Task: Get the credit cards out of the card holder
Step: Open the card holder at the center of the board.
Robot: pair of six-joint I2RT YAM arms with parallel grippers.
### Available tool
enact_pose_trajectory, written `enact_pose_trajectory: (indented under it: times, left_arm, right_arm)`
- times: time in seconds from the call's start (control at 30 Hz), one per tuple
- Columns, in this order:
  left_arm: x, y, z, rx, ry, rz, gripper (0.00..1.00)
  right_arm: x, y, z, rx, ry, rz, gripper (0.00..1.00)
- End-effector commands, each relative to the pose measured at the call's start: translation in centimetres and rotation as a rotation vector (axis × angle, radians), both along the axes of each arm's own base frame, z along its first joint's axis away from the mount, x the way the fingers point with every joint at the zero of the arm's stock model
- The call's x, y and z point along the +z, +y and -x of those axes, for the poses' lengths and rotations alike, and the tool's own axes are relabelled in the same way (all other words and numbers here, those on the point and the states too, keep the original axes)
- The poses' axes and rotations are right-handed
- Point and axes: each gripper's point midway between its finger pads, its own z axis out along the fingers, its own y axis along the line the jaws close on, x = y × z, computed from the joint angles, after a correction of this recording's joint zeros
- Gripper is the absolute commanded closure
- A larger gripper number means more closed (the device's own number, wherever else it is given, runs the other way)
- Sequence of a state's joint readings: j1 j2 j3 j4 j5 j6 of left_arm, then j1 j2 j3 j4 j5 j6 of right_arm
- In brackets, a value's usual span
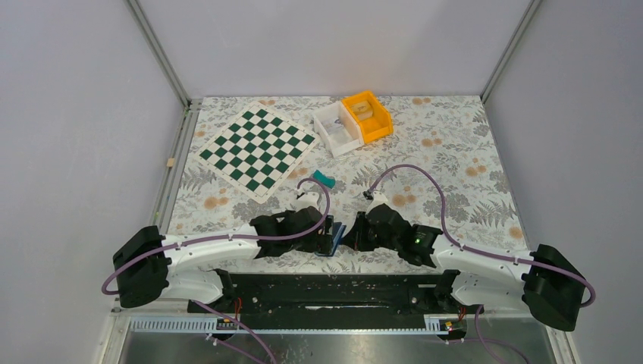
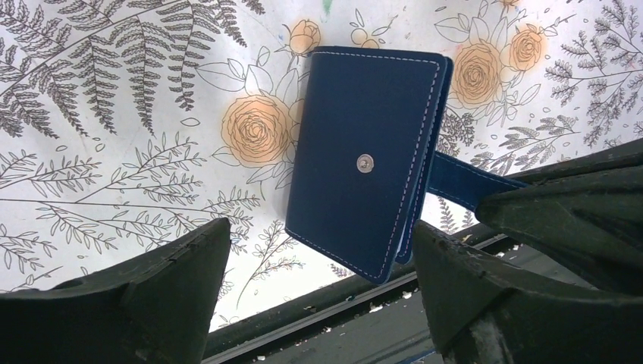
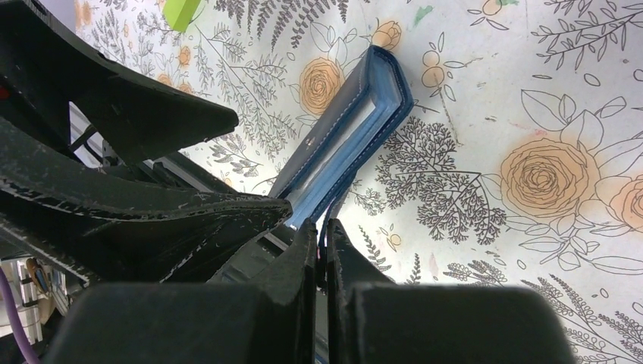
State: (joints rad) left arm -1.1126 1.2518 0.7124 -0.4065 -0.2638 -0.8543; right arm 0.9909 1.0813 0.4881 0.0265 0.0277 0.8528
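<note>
Both arms [image 1: 227, 244] low beside card holder [image 2: 356, 114]

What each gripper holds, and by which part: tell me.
The right gripper is shut on the snap tab of the card holder. The left gripper is open around the card holder, gripping nothing.

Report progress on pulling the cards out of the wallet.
Done: the snap is undone; the tab is off the stud. In hand: the right gripper is shut on that tab, and the open left gripper straddles the card holder. Left: all the pulling; a pale card edge shows inside, and no card is seen outside.
</note>
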Motion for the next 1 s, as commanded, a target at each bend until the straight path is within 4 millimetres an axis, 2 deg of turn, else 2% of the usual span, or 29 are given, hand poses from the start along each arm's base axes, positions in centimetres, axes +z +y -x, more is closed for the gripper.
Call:
enact_pose_trajectory:
  times: [0.0,0.23,0.4,0.53,0.67,0.77,0.83,0.97]
  left_arm:
    - [1.3,-0.5,-1.0,0.013,-0.045,0.018,0.13]
    - [1.4,3.1,-2.0,0.135,-0.053,-0.060,0.20]
    - [-0.8,5.9,-1.9,0.232,0.033,-0.074,0.24]
    - [-1.5,6.8,-1.6,0.269,0.059,-0.064,0.24]
    - [-1.3,7.1,-1.5,0.284,0.068,-0.044,0.25]
    - [-0.4,7.1,-1.6,0.291,0.066,-0.014,0.25]
    - [0.9,6.8,-1.6,0.284,0.054,0.023,0.25]
    - [4.3,5.3,-2.0,0.233,0.010,0.121,0.24]
  right_arm:
    - [2.1,0.5,-0.4,0.015,-0.037,-0.039,1.00]
    - [0.4,-1.5,-0.2,0.041,-0.065,0.063,1.00]
    - [0.1,-2.4,-0.6,0.067,-0.082,0.086,1.00]
    - [1.3,-1.9,-0.6,0.125,-0.116,0.074,1.00]
    - [1.0,-2.0,-1.1,0.134,-0.117,0.101,1.00]
    - [0.4,-1.8,-1.3,0.152,-0.095,0.103,1.00]
    - [0.3,-1.6,-1.3,0.172,-0.091,0.104,1.00]
    - [1.7,-0.7,-1.1,0.232,-0.116,0.077,1.00]
